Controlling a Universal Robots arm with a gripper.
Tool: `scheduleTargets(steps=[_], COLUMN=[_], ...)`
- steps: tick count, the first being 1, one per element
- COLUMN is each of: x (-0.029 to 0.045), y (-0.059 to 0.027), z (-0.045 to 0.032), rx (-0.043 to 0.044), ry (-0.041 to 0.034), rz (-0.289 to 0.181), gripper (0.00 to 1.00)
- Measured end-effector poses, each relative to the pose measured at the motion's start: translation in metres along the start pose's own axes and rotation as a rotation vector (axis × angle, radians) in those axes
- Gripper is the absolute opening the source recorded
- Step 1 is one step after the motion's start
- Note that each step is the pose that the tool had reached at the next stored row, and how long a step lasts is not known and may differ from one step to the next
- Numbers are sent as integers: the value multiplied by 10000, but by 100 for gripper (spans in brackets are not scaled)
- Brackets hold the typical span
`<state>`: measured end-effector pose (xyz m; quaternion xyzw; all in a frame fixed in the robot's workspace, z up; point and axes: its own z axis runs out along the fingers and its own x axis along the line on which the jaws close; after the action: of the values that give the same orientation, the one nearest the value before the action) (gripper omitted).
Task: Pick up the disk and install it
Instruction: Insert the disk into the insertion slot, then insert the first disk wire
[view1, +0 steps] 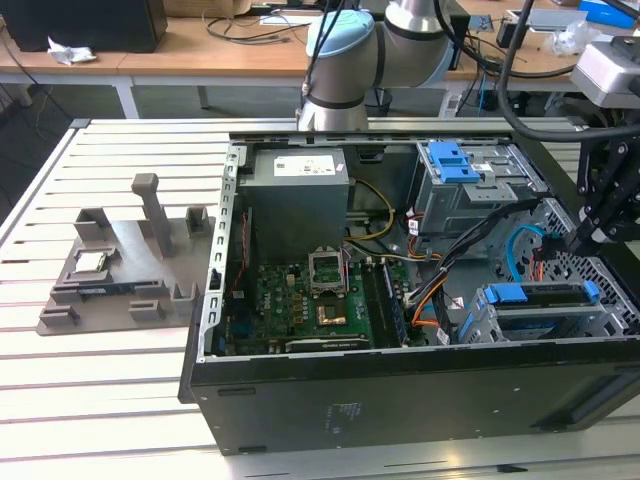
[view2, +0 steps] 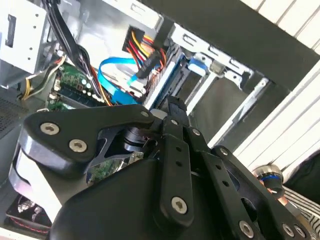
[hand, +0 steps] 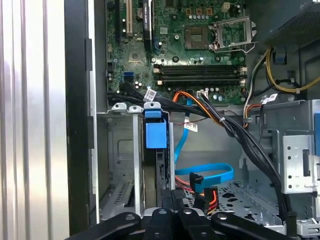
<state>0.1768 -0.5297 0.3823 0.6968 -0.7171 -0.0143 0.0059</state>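
Disk (view1: 541, 297) is sitting edge-up in the computer case's (view1: 400, 400) drive cage (hand: 122, 165), blue frame showing, while the gripper (view1: 578, 240) is hovering just above it; its finger state cannot be told.

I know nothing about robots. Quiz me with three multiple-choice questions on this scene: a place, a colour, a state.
1. Where is the gripper? A over the grey fixture; B over the drive cage; C over the power supply.
2. The frame of the disk is: A red; B green; C blue.
3. The computer case is: A open; B closed; C upended.
Answers: B, in the exterior view it hangs just above the cage; C, blue plastic edges the drive; A, the motherboard lies exposed.
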Motion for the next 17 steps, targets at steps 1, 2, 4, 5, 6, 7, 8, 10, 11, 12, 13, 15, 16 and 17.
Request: scheduleTargets(steps=[1,2,4,5,6,7,8,10,11,12,13,15,16,17], x=[-42,-77,-104,-106,-106,-106,-106,-106,-106,-106,-106,-106,-106,-106], y=[-33,-56,-89,-95,-95,-95,-95,-96,-97,-97,-98,-98,-98,-98], z=[5,8,10,10,10,10,10,11,10,10,11,10,10,11], rx=[0,0,0,0,1,1,1,0,0,0,0,0,0,0], ry=[-1,3,3,4,3,4,3,3,3,3,3,3,3,2], rz=[0,1,-1,0,1,1,1,1,0,0,0,0,0,1], gripper=[11,11,11,11,11,11,11,11,11,11,17,29,36,36])
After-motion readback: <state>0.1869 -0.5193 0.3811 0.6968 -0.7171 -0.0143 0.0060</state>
